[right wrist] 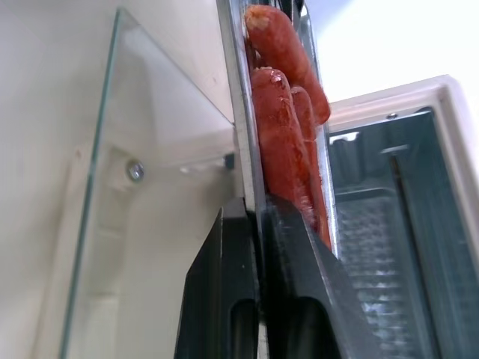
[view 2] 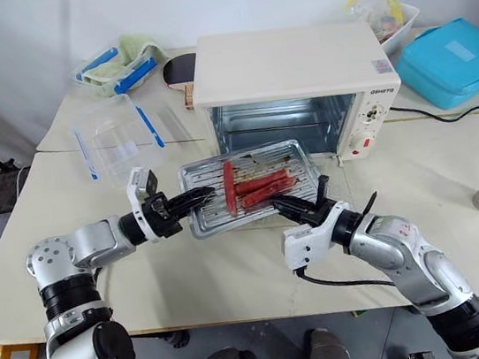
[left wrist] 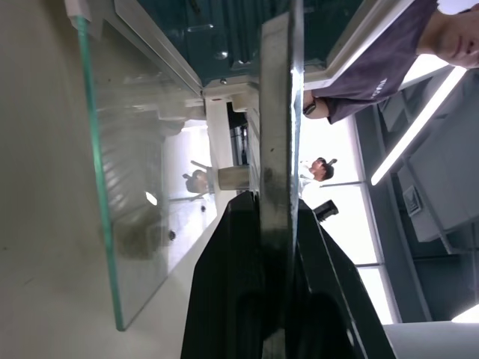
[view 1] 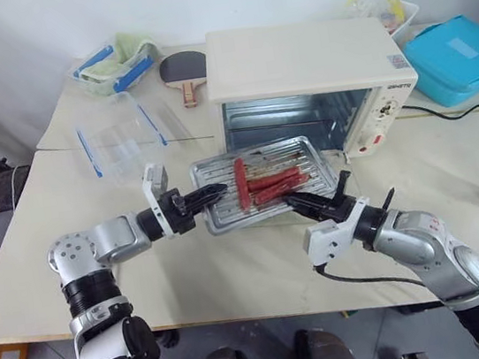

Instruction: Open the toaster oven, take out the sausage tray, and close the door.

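Left end effector [view 1: 208,193] and right end effector [view 1: 300,199] each clamp a tray [view 1: 262,183] edge, keeping sausages [view 1: 267,182] level outside the oven [view 1: 310,80].

Both arms are built of silver-grey rounded segments joined by black ribbed collars; each black two-fingered tool, left [view 1: 210,192] and right [view 1: 300,199], is backed by a white wrist block, with a black cable trailing from the right
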Available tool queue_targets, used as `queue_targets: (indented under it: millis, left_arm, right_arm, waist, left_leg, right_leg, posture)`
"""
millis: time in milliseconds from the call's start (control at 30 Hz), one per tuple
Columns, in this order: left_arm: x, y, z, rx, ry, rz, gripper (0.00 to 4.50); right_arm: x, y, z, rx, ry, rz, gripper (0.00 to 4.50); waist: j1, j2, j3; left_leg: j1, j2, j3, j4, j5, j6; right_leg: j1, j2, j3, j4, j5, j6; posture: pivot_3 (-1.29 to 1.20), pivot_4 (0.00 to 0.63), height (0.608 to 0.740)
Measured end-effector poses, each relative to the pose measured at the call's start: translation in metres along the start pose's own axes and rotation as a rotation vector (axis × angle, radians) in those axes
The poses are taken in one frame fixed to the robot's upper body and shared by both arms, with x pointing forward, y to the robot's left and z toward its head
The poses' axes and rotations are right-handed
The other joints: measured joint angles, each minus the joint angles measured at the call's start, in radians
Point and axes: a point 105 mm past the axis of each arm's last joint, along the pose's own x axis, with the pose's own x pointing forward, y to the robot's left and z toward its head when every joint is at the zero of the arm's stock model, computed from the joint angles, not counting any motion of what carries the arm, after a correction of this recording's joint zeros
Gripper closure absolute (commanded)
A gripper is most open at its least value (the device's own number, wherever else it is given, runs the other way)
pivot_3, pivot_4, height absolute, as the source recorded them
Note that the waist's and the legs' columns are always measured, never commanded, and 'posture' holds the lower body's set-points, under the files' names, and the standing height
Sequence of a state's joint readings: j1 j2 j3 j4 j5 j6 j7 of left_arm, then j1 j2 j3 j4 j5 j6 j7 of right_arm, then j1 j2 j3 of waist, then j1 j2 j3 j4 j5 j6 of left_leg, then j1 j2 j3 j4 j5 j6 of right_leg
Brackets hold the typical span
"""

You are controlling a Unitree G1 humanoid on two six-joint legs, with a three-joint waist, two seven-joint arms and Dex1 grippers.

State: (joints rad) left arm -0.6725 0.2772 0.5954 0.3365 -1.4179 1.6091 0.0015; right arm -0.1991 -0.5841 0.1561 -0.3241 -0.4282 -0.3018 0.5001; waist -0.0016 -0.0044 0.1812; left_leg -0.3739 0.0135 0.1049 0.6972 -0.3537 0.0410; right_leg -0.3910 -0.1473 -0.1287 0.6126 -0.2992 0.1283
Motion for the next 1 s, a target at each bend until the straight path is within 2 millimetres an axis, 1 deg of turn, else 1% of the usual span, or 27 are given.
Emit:
queue_targets:
  millis: [100,233,333,400,500,533,567,600,633,767,800,867,900,933,1000]
  left_arm:
    - [-0.004,0.002,0.0,-0.042,-0.031,-0.014,4.5]
    - [-0.025,0.011,-0.003,-0.123,-0.108,-0.015,4.5]
    - [-0.037,0.011,-0.006,-0.152,-0.136,-0.029,4.5]
    - [-0.048,0.014,-0.01,-0.149,-0.154,-0.004,4.5]
    - [-0.063,0.023,-0.013,-0.16,-0.215,0.04,4.5]
    - [-0.07,0.024,-0.014,-0.16,-0.238,0.049,4.5]
    - [-0.078,0.025,-0.015,-0.155,-0.26,0.06,4.5]
    - [-0.088,0.026,-0.017,-0.151,-0.282,0.074,4.5]
    - [-0.094,0.027,-0.018,-0.145,-0.293,0.092,4.5]
    - [-0.114,0.028,-0.026,-0.131,-0.361,0.118,4.5]
    - [-0.118,0.028,-0.026,-0.128,-0.376,0.123,4.5]
    - [-0.13,0.028,-0.026,-0.12,-0.436,0.138,4.5]
    - [-0.138,0.027,-0.027,-0.111,-0.47,0.149,4.5]
    - [-0.144,0.026,-0.027,-0.105,-0.496,0.155,4.5]
    - [-0.154,0.025,-0.03,-0.096,-0.543,0.167,4.5]
  right_arm:
    - [-0.002,0.0,0.004,0.022,-0.027,0.019,2.32]
    - [-0.012,0.004,0.0,0.008,-0.031,0.07,1.02]
    - [-0.024,-0.001,-0.006,0.027,-0.022,0.063,1.02]
    - [-0.036,-0.007,-0.016,0.056,0.002,0.055,1.02]
    - [-0.053,-0.012,-0.036,0.112,0.058,0.042,1.62]
    - [-0.061,-0.014,-0.045,0.138,0.083,0.035,1.92]
    - [-0.068,-0.015,-0.053,0.173,0.104,0.024,2.23]
    - [-0.077,-0.018,-0.063,0.208,0.127,0.004,2.66]
    - [-0.084,-0.019,-0.07,0.235,0.149,-0.009,2.9]
    - [-0.104,-0.02,-0.097,0.422,0.192,-0.05,4.34]
    - [-0.109,-0.021,-0.103,0.454,0.209,-0.064,4.47]
    - [-0.119,-0.021,-0.121,0.536,0.25,-0.089,4.47]
    - [-0.124,-0.017,-0.13,0.592,0.273,-0.089,4.47]
    - [-0.128,-0.012,-0.135,0.637,0.285,-0.072,4.47]
    - [-0.132,0.004,-0.138,0.722,0.291,-0.001,4.47]
  waist:
    - [0.0,0.0,0.0]
    - [-0.001,0.0,0.0]
    - [0.0,0.0,0.0]
    - [0.001,0.0,0.0]
    - [0.0,0.0,0.0]
    - [0.0,0.0,0.0]
    - [-0.001,0.0,0.0]
    - [-0.001,0.0,0.0]
    - [-0.002,0.0,0.0]
    - [-0.005,0.0,0.0]
    - [-0.004,0.0,0.0]
    - [-0.004,0.0,0.0]
    - [-0.004,0.0,0.0]
    - [-0.004,0.0,0.0]
    - [-0.003,0.0,0.0]
  left_leg:
    - [0.001,-0.001,0.0,0.0,0.0,0.0]
    - [0.001,0.0,-0.001,-0.001,0.0,0.0]
    - [0.001,-0.001,-0.001,0.0,0.0,0.0]
    - [0.003,-0.001,-0.002,0.0,0.0,0.0]
    - [0.004,-0.001,-0.002,0.0,0.0,0.0]
    - [0.004,-0.001,-0.002,0.0,0.0,0.0]
    - [0.004,0.0,-0.002,0.0,0.0,0.0]
    - [0.005,0.0,-0.002,-0.001,0.0,0.0]
    - [0.005,0.0,-0.001,-0.001,0.0,0.0]
    - [0.006,0.001,-0.001,-0.001,0.0,0.0]
    - [0.006,0.001,-0.001,-0.001,0.0,0.0]
    - [0.006,0.001,-0.001,-0.001,-0.001,0.0]
    - [0.006,0.001,-0.002,-0.001,-0.001,0.0]
    - [0.006,0.001,-0.002,-0.001,-0.001,0.0]
    - [0.006,0.001,-0.002,-0.001,-0.001,0.0]
  right_leg:
    - [0.001,-0.001,0.001,0.0,0.0,0.0]
    - [0.0,-0.001,0.005,0.0,0.0,0.0]
    - [0.001,-0.001,0.009,0.0,0.0,0.0]
    - [0.004,-0.001,0.009,-0.001,0.0,0.0]
    - [0.006,-0.001,0.009,-0.002,0.0,0.0]
    - [0.006,-0.001,0.009,-0.002,0.0,0.0]
    - [0.006,0.0,0.009,-0.002,0.0,-0.001]
    - [0.006,0.0,0.009,-0.002,0.0,-0.001]
    - [0.005,0.0,0.01,-0.002,0.0,-0.001]
    - [0.006,0.0,0.011,-0.003,-0.001,-0.001]
    - [0.006,0.0,0.011,-0.002,-0.001,-0.001]
    - [0.006,-0.001,0.011,-0.003,-0.001,-0.001]
    - [0.007,-0.001,0.011,-0.003,-0.001,-0.001]
    - [0.007,-0.001,0.01,-0.003,-0.001,-0.002]
    - [0.007,-0.001,0.01,-0.004,-0.001,-0.002]
  posture:
    - [0.0,0.15,0.74]
    - [0.0,0.15,0.74]
    - [0.0,0.15,0.74]
    - [0.0,0.15,0.74]
    - [0.0,0.15,0.74]
    - [0.0,0.15,0.74]
    - [0.0,0.15,0.74]
    - [0.0,0.15,0.74]
    - [0.0,0.15,0.74]
    - [0.0,0.15,0.74]
    - [0.0,0.15,0.74]
    - [0.0,0.15,0.74]
    - [0.0,0.15,0.74]
    - [0.0,0.15,0.74]
    - [0.0,0.15,0.74]
